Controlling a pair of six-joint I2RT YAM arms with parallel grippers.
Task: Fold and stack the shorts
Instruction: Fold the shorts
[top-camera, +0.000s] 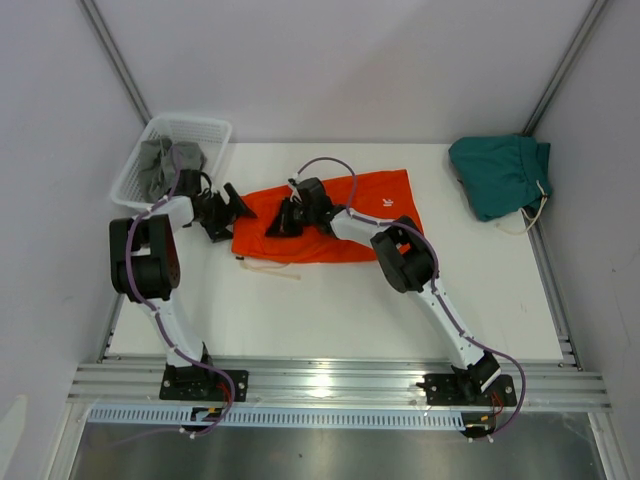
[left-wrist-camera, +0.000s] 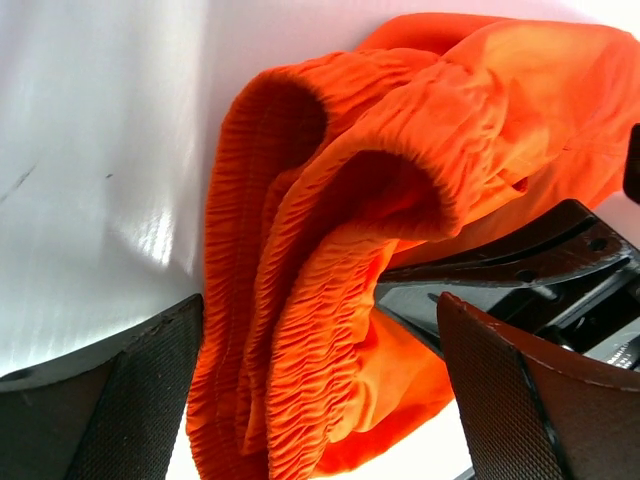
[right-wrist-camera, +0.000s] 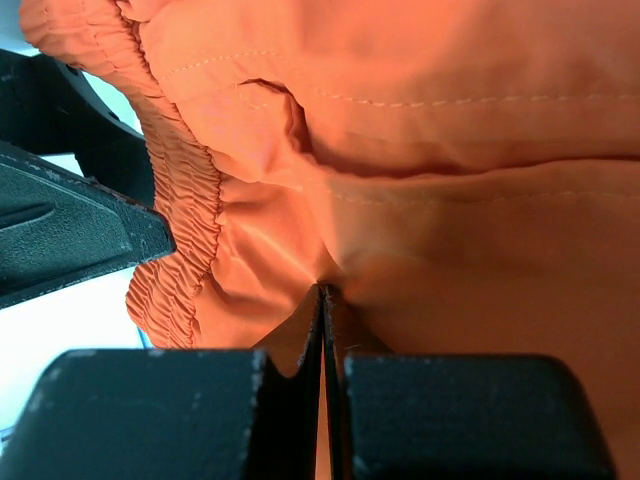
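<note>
The orange shorts (top-camera: 345, 215) lie long-ways left to right at centre frame on the bench (top-camera: 330, 310), their waistband end sitting between the wide-apart fingers of the left end effector (top-camera: 228, 212), while the right end effector (top-camera: 287, 222), just to its right, is pinched tight on their cloth.

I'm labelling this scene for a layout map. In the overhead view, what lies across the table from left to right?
Left to right: white basket holding grey cloth → open left gripper → orange shorts → teal shorts. The right gripper sits over the orange shorts, so it is left out.
</note>
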